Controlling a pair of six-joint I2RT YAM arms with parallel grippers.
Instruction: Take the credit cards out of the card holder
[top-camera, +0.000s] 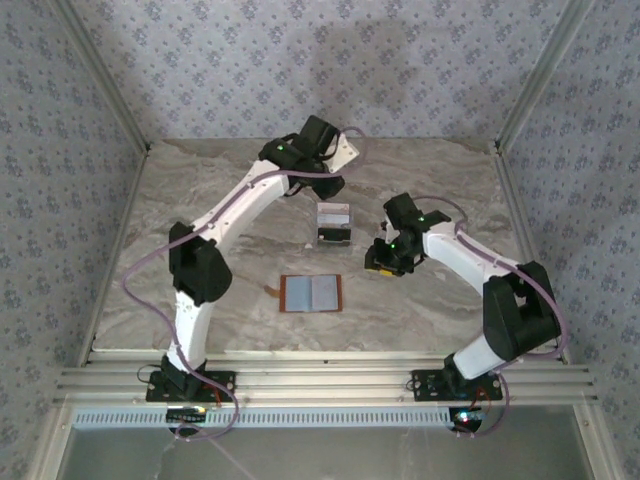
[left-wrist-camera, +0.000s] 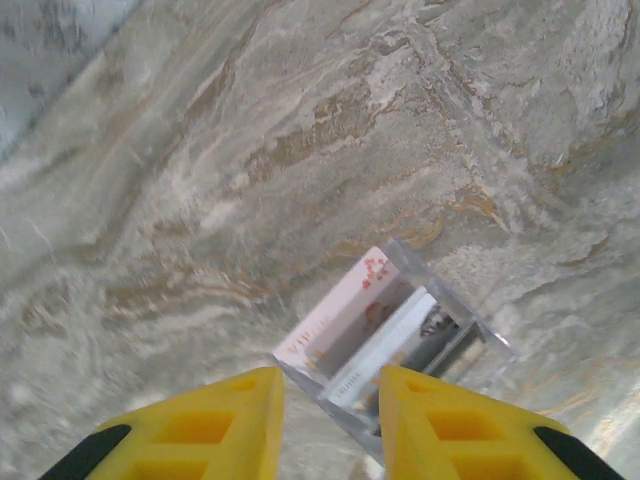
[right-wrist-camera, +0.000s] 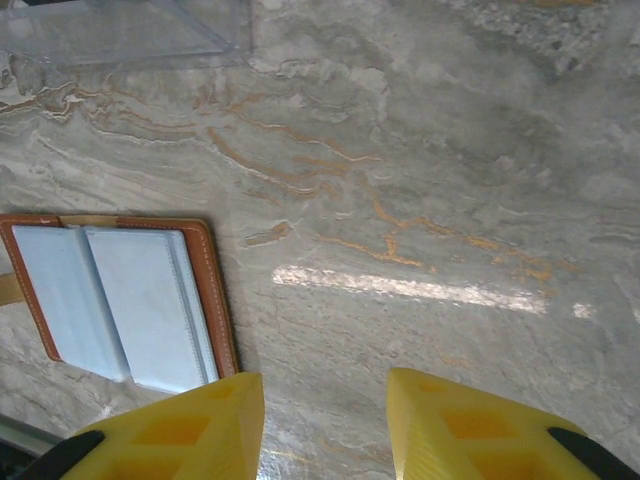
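Card holder (top-camera: 311, 293) lies opened flat on the marble tabletop (top-camera: 200, 200), brown leather border outward and grey-blue inner pockets facing up; the right wrist view shows the same pockets (right-wrist-camera: 120, 305) at its left. Credit cards (top-camera: 334, 222) rest apart from the card holder, beyond it and slightly to its right, inside a clear plastic tray (top-camera: 321, 238). In the left wrist view a whitish-pink card (left-wrist-camera: 345, 300) lies alongside a darker card (left-wrist-camera: 425, 335) within the tray's transparent walls (left-wrist-camera: 490, 345).

Left gripper (top-camera: 327, 188) hangs past the tray on the side away from the card holder. Its yellow fingers (left-wrist-camera: 250, 420) stand apart and grip nothing, and the tray's near edge shows in the gap between them; they are not in contact with the tray.

Right gripper (top-camera: 384, 262) hovers to the right of the card holder and a little beyond it. Its fingers (right-wrist-camera: 200, 420) are likewise parted, bare marble between them and the card holder's right border just beside the left finger.
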